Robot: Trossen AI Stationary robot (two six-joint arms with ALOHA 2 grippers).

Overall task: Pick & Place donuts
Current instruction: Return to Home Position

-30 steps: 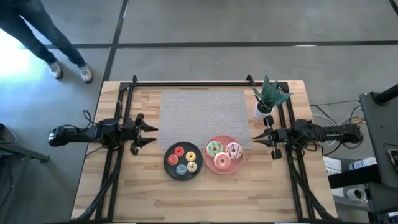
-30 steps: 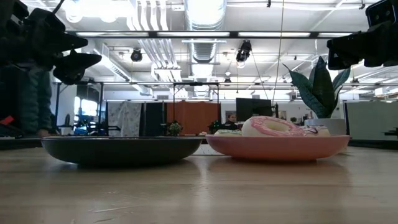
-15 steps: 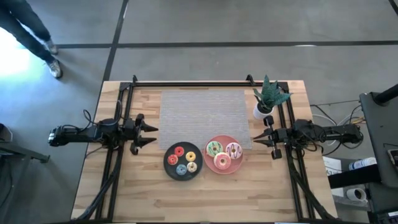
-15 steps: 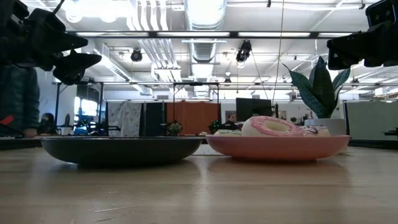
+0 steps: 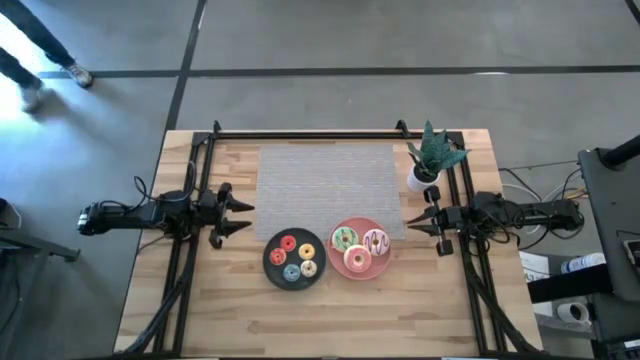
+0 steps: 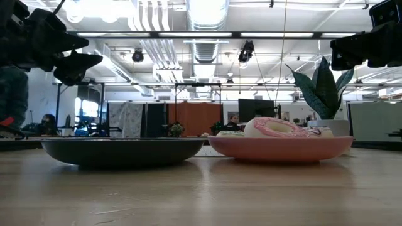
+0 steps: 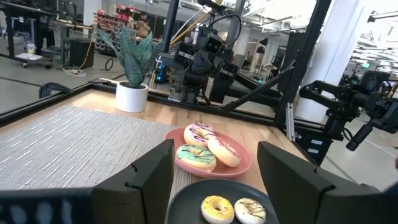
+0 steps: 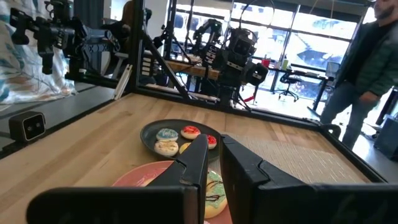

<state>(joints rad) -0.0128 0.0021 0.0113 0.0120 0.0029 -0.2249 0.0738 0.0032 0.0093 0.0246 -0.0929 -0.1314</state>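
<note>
Hovering at opposite sides of the table (image 5: 330, 320), the left gripper (image 5: 243, 218) is spread and empty, and the right gripper (image 5: 408, 222) is pinched on nothing. The donuts (image 5: 357, 260) lie between them: five on the black plate (image 5: 268, 262), nearer the left gripper, and three on the pink plate (image 5: 335, 262), nearer the right.

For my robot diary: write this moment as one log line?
left gripper: open, parked left | right gripper: parked right | black plate: five donuts | pink plate: three donuts

- The whole table (image 5: 230, 320) is seen from straight overhead.
- The tabletop is viewed level, up close.
- Wrist views are aimed inward from opposite sides; the black plate (image 5: 268, 262), pink plate (image 5: 335, 263) and donuts (image 5: 357, 260) are shared by all four.
</note>
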